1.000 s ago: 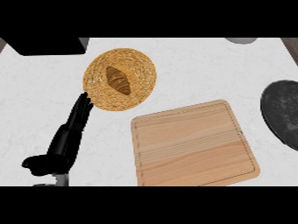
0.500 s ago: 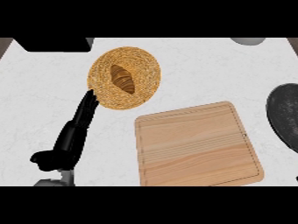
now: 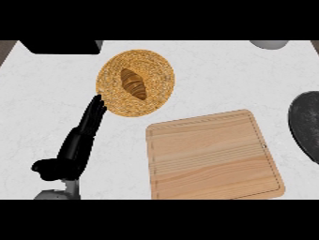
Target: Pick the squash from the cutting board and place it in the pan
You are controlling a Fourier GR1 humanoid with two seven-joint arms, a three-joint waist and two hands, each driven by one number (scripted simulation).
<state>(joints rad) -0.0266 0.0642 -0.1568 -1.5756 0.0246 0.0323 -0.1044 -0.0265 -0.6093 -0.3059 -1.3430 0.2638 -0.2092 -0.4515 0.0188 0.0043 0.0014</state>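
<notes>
The squash is mostly out of view, the cutting board (image 3: 214,157) lies bare, the left hand (image 3: 79,140) rests straight-fingered, so a release unseen could miss the pan (image 3: 318,129) at right.

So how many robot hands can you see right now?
2: the black left hand at the lower left, fingers straight, pointing toward the round woven basket. The right hand's fingertips show at the right edge, over the pan.
</notes>
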